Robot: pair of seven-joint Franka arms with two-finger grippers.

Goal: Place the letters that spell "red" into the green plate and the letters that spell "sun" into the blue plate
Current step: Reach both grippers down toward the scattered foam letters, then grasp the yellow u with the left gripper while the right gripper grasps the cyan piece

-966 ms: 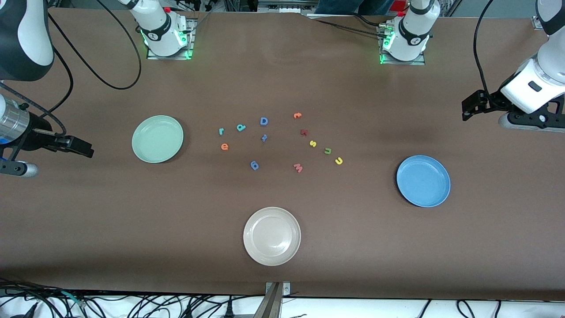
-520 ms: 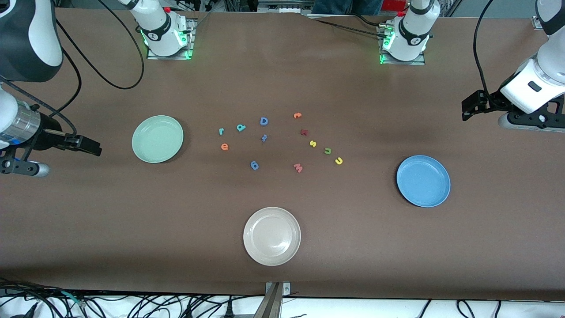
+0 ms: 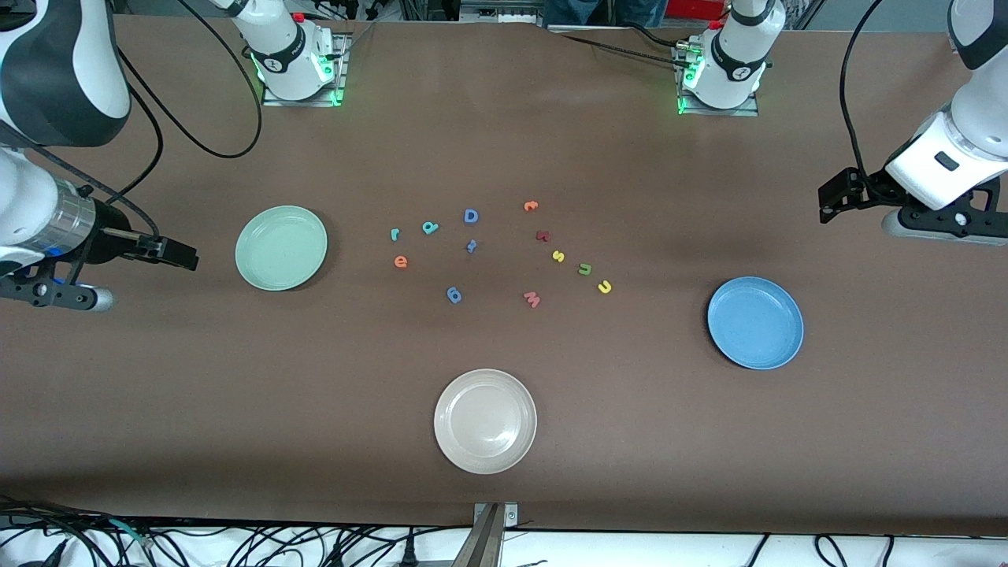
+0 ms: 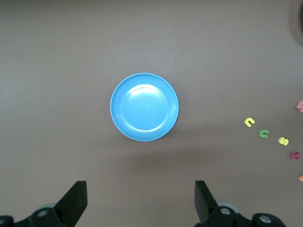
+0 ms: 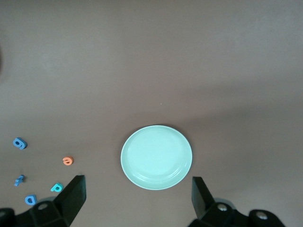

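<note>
Three round plates lie on the brown tabletop [image 3: 709,441], and nothing rests in any of them. The green plate [image 3: 281,248] sits toward the right arm's end, the blue plate [image 3: 755,323] toward the left arm's end, and a cream-white plate [image 3: 485,421] lies nearest the front camera.

Between the green and blue plates the foam letters are scattered, none touching a plate. The teal r [image 3: 394,234], teal d [image 3: 430,227] and orange e [image 3: 401,261] lie close together on the green plate's side. The yellow s [image 3: 558,256], olive-green n [image 3: 585,269] and yellow u [image 3: 605,287] run in a slanting row on the blue plate's side.

In the middle lie a blue capital D [image 3: 471,216], a small blue letter [image 3: 471,246], another blue letter [image 3: 454,295], an orange t [image 3: 531,206], a dark red letter [image 3: 542,235] and a pink w [image 3: 532,299].

The right end effector [image 3: 183,255] hangs beside the green plate, fingers spread wide, holding nothing. The left end effector [image 3: 827,201] hangs at the left arm's end of the tabletop, likewise wide open and empty.
</note>
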